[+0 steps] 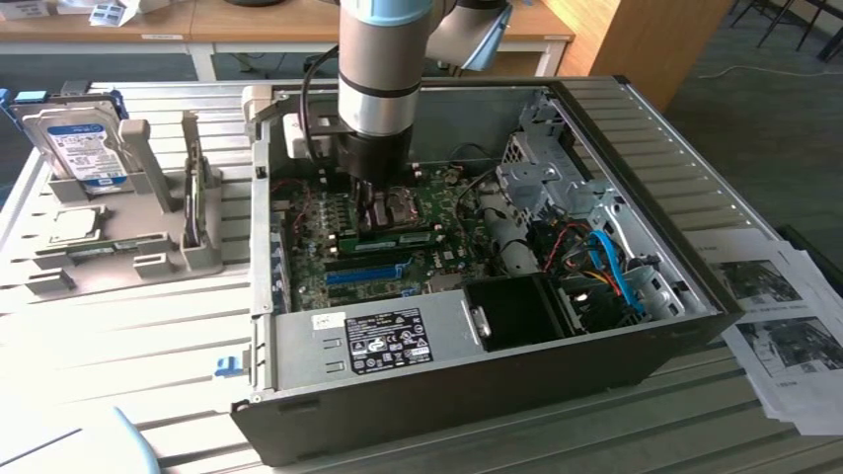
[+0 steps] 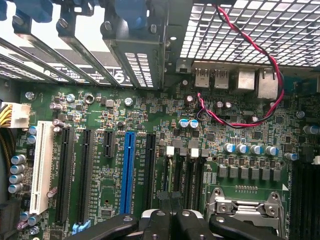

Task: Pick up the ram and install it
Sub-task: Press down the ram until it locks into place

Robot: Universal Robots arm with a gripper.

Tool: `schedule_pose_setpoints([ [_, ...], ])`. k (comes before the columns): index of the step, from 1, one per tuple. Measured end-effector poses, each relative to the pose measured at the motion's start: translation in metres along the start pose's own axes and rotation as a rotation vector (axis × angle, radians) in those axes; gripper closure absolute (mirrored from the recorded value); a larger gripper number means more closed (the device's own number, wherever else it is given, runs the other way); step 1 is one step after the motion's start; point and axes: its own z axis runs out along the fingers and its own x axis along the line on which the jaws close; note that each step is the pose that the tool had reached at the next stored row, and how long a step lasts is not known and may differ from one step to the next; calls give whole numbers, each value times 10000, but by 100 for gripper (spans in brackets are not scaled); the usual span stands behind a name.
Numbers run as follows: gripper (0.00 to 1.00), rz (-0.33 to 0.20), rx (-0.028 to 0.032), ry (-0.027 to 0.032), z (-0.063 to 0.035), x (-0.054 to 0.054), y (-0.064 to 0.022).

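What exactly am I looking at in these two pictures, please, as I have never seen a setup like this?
A robot arm reaches down into an open computer case lying on a table. One picture is taken from outside; the other comes from a camera on the arm's wrist, looking at the green motherboard. The gripper sits shut just above the board. A ram stick stands upright at its slot, between the gripper's fingers. On the exterior view's left, a grey rack holds a hard drive, and printed papers lie to the right.

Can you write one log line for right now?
arm: inside computer case | tool: shut, over motherboard | ram: in gripper, upright at its motherboard slot
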Motion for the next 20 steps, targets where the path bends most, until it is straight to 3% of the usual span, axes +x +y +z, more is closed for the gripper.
schedule_pose_setpoints([
  [20, 91, 0, -1, 0, 13, 0, -1],
])
